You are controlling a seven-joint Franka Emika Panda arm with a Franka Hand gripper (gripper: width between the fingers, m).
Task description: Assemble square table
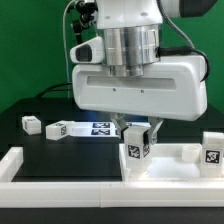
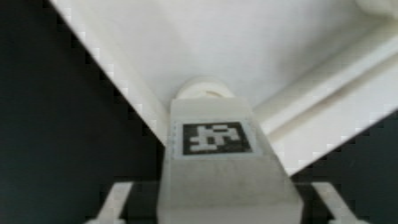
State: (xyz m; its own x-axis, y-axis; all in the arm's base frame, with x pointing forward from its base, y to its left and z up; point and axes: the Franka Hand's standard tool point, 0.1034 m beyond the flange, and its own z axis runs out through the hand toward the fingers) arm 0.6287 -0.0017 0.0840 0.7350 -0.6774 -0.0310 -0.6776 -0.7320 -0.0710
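My gripper (image 1: 137,138) is shut on a short white table leg (image 1: 137,147) with a black-and-white tag. It holds the leg upright at the near left corner of the white square panel (image 1: 172,163). In the wrist view the leg (image 2: 217,140) fills the middle between my gripper's (image 2: 221,205) fingers (image 2: 121,200). Its far end points at the round socket in the panel's corner. Whether the leg touches the panel I cannot tell. Three more tagged legs show in the exterior view: two on the left (image 1: 30,124) (image 1: 60,128) and one at the right (image 1: 212,150).
The marker board (image 1: 98,127) lies flat behind the gripper. Long white border bars run along the front (image 1: 70,187) and the exterior view's left (image 1: 14,165). The arm's large white hand body (image 1: 140,90) hides the table's middle rear.
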